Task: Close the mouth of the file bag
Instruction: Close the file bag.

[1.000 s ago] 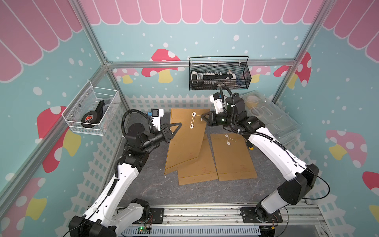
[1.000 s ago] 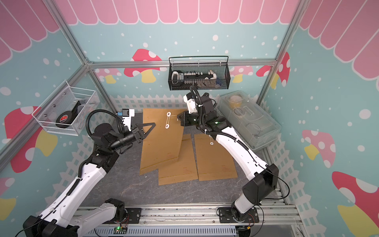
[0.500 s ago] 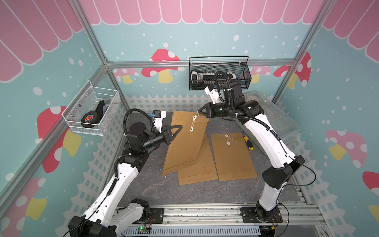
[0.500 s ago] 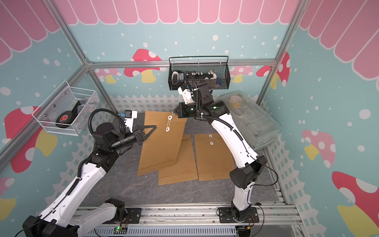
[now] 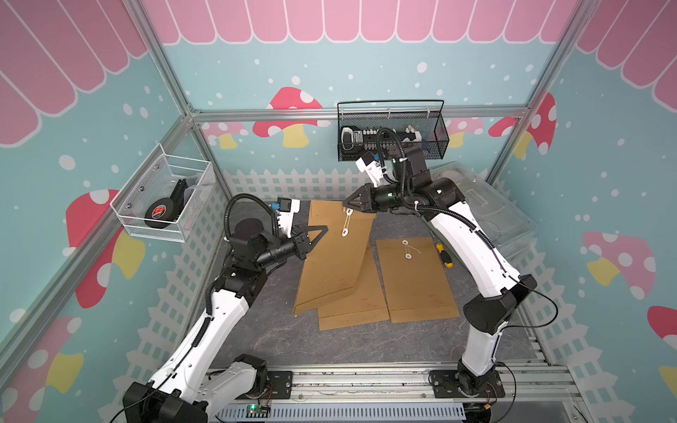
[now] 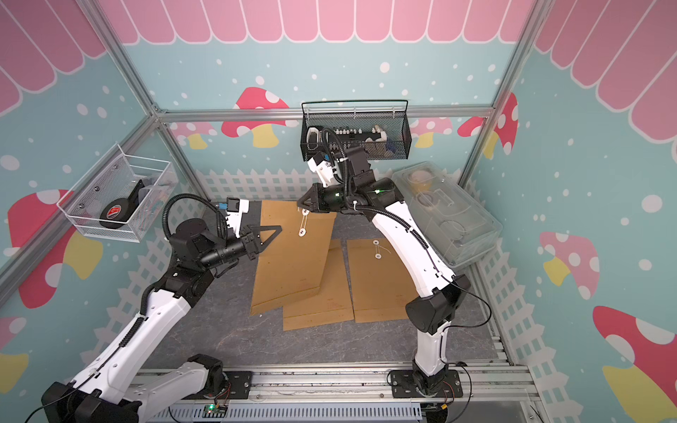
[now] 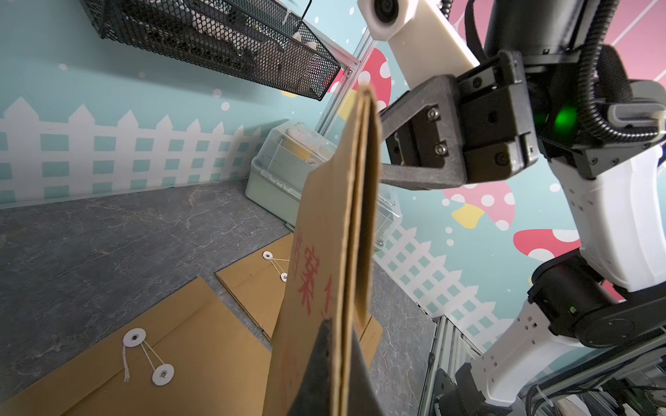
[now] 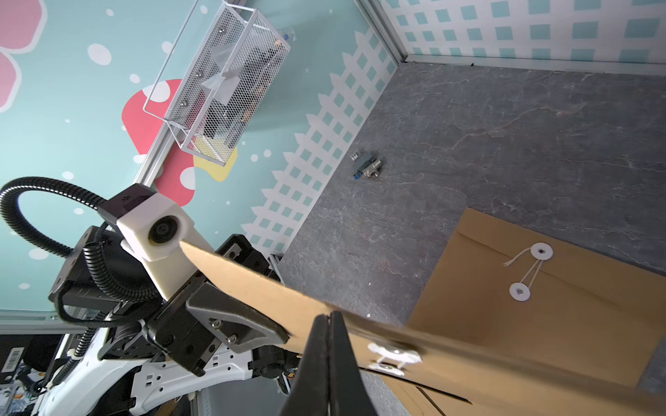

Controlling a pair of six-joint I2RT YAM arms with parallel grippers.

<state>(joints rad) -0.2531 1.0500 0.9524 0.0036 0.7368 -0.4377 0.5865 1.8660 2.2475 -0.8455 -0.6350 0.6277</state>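
The right gripper [image 5: 345, 204] is shut by the upper button of the bag [image 5: 337, 256], higher than a second ago. The left gripper [image 5: 324, 230] is clamping the left edge. The bag is held tilted in the air, its bottom edge off the table [image 5: 278, 329], partly over a second bag [image 5: 351, 307].

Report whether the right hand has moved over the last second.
Yes. The right hand, shut by the upper button of the file bag, has shifted toward the robot's left and slightly nearer the black wire basket in both top views.
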